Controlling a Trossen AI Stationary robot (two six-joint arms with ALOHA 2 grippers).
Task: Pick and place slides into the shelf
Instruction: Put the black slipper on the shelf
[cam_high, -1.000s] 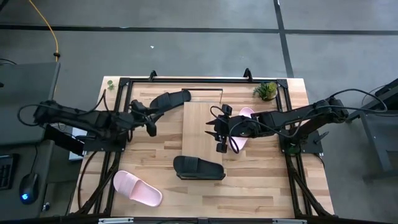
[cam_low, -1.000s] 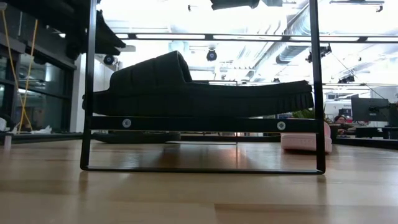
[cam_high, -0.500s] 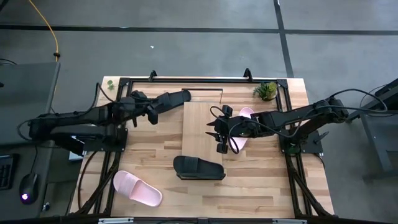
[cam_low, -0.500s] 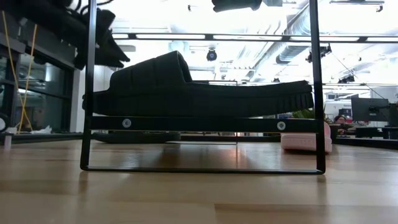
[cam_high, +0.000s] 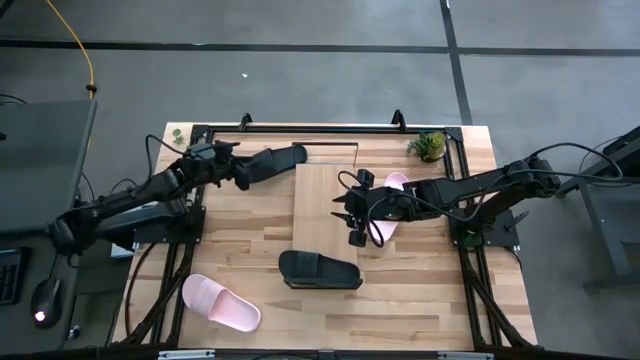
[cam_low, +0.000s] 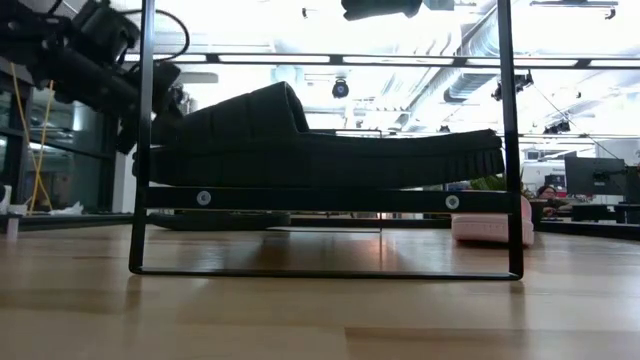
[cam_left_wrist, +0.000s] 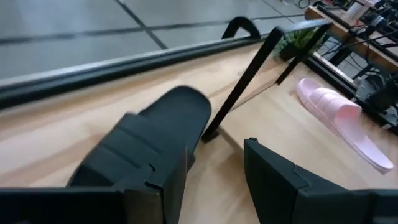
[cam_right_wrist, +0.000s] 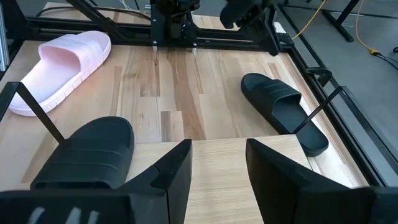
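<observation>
The shelf, a light-wood board with a black wire frame, lies mid-table. One black slide rests on the frame's crossbar at the near end. A second black slide lies sole down on the table's far left. My left gripper is open and hovers over that slide's strap end. My right gripper is open above the shelf board, next to a pink slide lying under its arm. Another pink slide lies near the table's near left corner.
A small green plant stands at the far right corner. Black rails run along the table's far edge and sides. Bare tabletop lies between the shelf and the near left pink slide.
My left arm has swung toward the table's far edge, and its gripper has moved from beside the shelf's left side to over the far left black slide. The slides and the shelf have stayed where they were.
</observation>
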